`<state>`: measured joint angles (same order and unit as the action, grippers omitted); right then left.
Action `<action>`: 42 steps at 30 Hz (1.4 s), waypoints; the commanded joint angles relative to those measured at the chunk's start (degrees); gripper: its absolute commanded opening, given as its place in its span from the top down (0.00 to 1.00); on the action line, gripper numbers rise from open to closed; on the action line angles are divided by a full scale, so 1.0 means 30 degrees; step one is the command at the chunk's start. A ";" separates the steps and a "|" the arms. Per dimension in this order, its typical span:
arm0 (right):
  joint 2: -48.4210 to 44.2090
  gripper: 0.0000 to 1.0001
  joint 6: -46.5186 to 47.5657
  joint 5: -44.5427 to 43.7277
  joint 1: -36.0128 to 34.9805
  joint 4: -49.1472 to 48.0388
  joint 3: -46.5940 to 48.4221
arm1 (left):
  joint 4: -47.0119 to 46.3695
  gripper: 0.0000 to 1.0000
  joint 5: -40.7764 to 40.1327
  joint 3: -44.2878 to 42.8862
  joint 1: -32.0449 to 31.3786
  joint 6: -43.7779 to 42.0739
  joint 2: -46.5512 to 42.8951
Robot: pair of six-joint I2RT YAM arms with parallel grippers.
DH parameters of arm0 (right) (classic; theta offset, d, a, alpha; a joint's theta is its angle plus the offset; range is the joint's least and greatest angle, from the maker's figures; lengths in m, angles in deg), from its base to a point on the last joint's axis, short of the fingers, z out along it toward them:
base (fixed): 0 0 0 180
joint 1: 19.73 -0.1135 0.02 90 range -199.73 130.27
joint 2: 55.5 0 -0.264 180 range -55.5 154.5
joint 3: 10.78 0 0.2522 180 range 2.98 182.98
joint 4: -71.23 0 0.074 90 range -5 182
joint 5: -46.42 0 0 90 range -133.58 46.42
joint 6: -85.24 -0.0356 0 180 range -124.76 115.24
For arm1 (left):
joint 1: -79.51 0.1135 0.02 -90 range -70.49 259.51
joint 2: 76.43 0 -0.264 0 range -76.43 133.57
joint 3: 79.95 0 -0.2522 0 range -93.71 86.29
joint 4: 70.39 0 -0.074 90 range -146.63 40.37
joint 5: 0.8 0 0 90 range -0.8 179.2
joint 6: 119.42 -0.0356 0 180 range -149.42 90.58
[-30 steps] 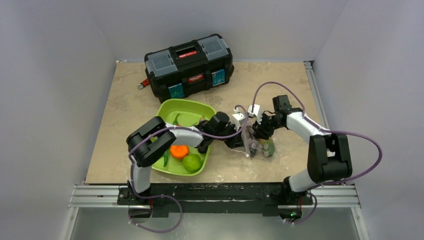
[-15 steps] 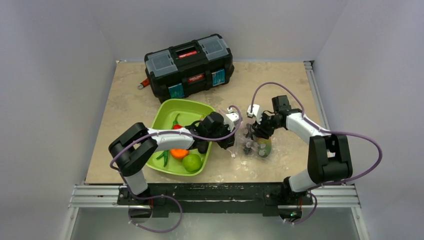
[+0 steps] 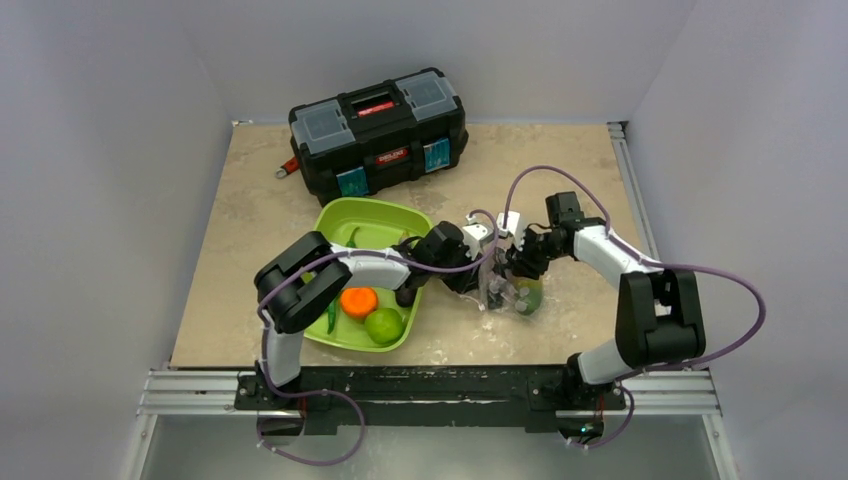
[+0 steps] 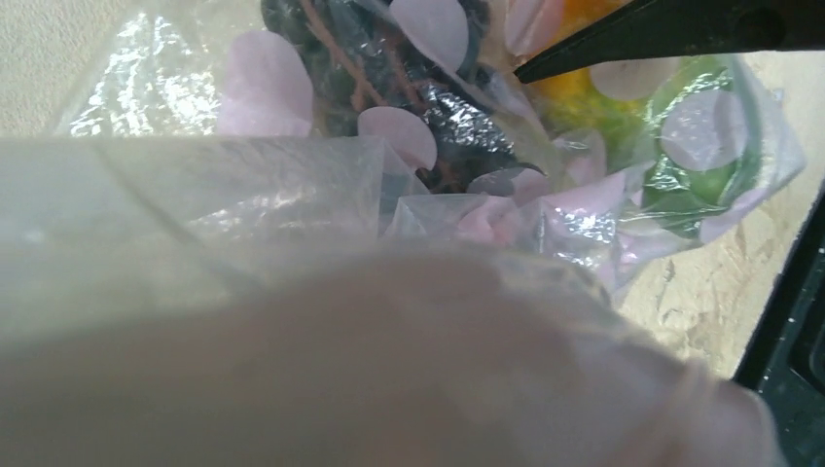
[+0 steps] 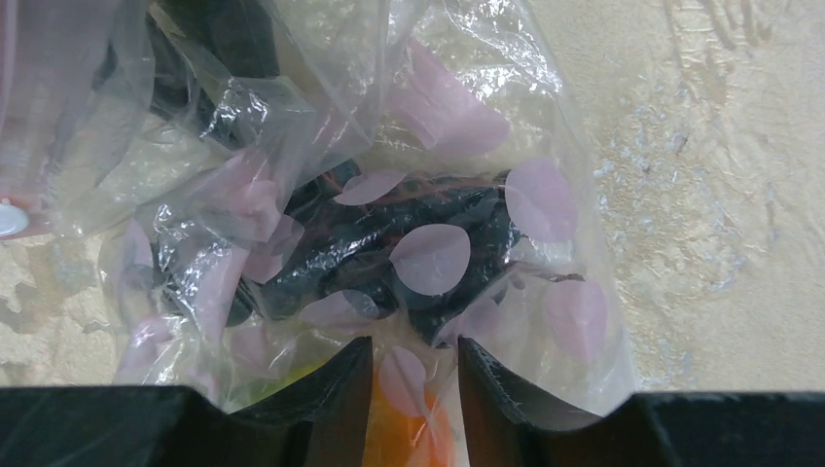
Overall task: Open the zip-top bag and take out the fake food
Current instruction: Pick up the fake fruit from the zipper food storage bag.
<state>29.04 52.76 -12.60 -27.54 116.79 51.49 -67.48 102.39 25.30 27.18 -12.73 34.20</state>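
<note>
Top external view is showing the zip-top bag (image 3: pixel 503 288) sitting right of centre in the frame, just right of the lime-green tray (image 3: pixel 372 207), with both arms meeting over it. In the wrist view, the right gripper (image 5: pixel 412 356) is closing on the bag's film with its narrowly parted fingers, with dark berries (image 5: pixel 389 243) lying inside just above them. The left gripper (image 3: pixel 476 272) is pushing against the plastic. Blurred film is covering one of its fingers, but they are slightly parted.

From above and behind, one camera sees the whole worktop (image 3: pixel 260 200); both wrist cameras (very close) share the zip-top bag (image 5: pixel 457 107).
</note>
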 commanded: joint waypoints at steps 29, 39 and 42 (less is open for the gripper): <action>0.1901 0.65 -0.0007 0.0104 -0.1402 0.0740 0.0463 | -1.0687 0.30 0.5228 0.1484 0.0739 0.4916 0.1280; 0.1966 0.65 -0.0197 0.0384 -0.1724 0.0885 0.0672 | -0.7095 0.47 0.5623 -0.0528 0.0776 0.5988 0.2715; 0.1952 0.65 -0.0243 0.0352 -0.1731 0.0873 0.0679 | -0.6954 0.54 0.6462 -0.0670 0.0746 0.6357 0.3123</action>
<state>34.13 51.82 -13.56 -31.04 116.83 52.59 -90.67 118.08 25.32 30.02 4.03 41.10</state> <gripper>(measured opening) 0.349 0.493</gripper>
